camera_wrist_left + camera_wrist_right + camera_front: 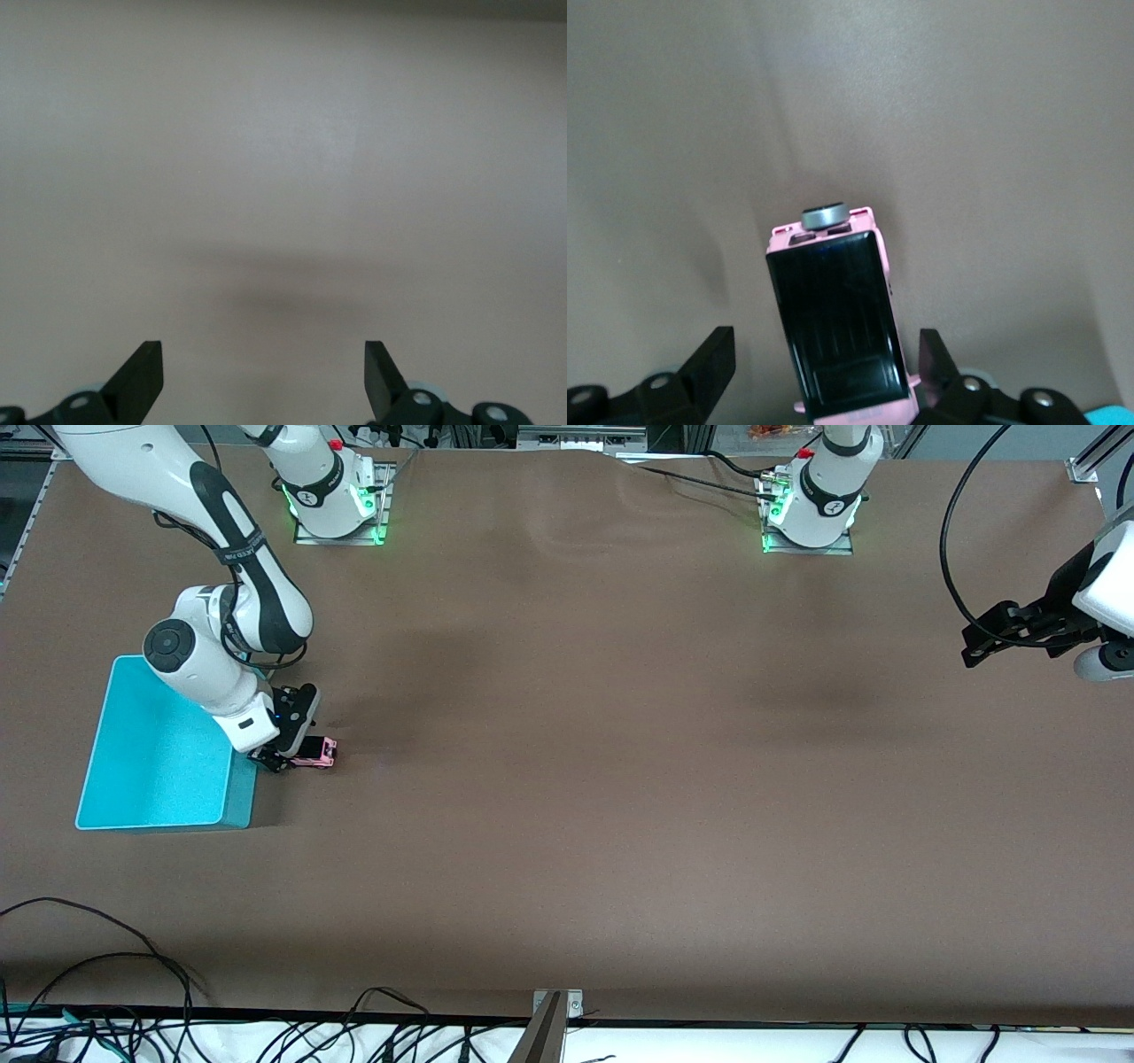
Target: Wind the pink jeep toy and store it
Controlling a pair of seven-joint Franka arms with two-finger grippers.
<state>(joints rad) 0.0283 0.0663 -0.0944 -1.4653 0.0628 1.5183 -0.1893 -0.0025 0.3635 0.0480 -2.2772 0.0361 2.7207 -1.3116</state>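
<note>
The right hand (285,755) is down at the bench (620,779), its fingers spread either side of the jeep (316,752) but not clamped, probably placed to grip or roll it. The jeep stands on its wheels just beside the bin (159,815). Its long axis runs straight out from the hand, spare wheel outermost. The left hand (264,376) waits released over bare bench.

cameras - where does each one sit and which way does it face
Front: high across the table, facing both arms; right tool at the jeep beside the bin, left tool waiting.
Left wrist: looks past its open fingers at bare table.
Right wrist: looks down on the jeep between its open fingers.
Front and right wrist share the jeep.
</note>
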